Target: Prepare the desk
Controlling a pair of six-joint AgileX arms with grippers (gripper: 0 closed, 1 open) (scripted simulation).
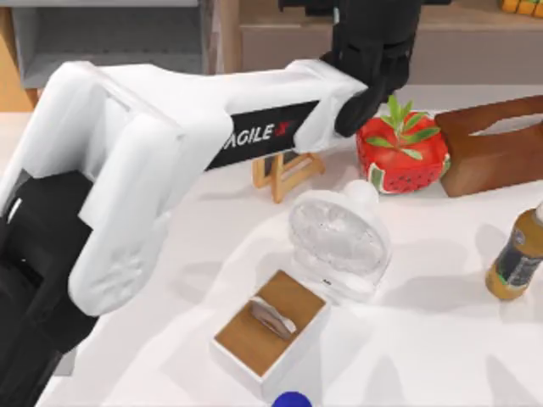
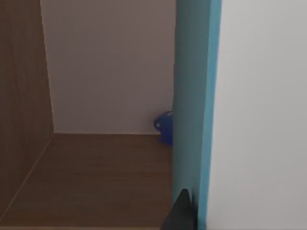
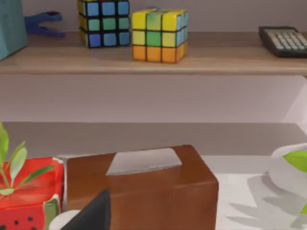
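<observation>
The left arm (image 1: 127,178) reaches from 8 o'clock in the top view across the white counter (image 1: 424,339) toward 1 o'clock, where its black gripper (image 1: 373,59) hangs at the shelf edge; whether its fingers are apart or together I cannot tell. The left wrist view looks into a wooden shelf bay, with a teal panel (image 2: 194,96) upright close to the camera and a small blue thing (image 2: 164,127) behind it at the back wall.

On the counter, going rightward: a white tissue box (image 1: 270,326) with a brown top at 6 o'clock, a small wooden easel (image 1: 284,174) near the centre, a white desk fan just right of the box, and a red watermelon-print pot (image 1: 400,153) with a green plant at 1 o'clock. A brown tissue box (image 1: 492,148) stands just beside the pot, and a brown bottle (image 1: 517,259) with a dark label stands at 3 o'clock.

The right wrist view faces the brown tissue box (image 3: 144,184) and pot (image 3: 29,191), with a shelf (image 3: 153,60) above carrying a blue toy sea animal, two colour cubes (image 3: 158,34) and a calculator (image 3: 285,40). A dark fingertip of the right gripper (image 3: 93,213) shows there; its state cannot be told.
</observation>
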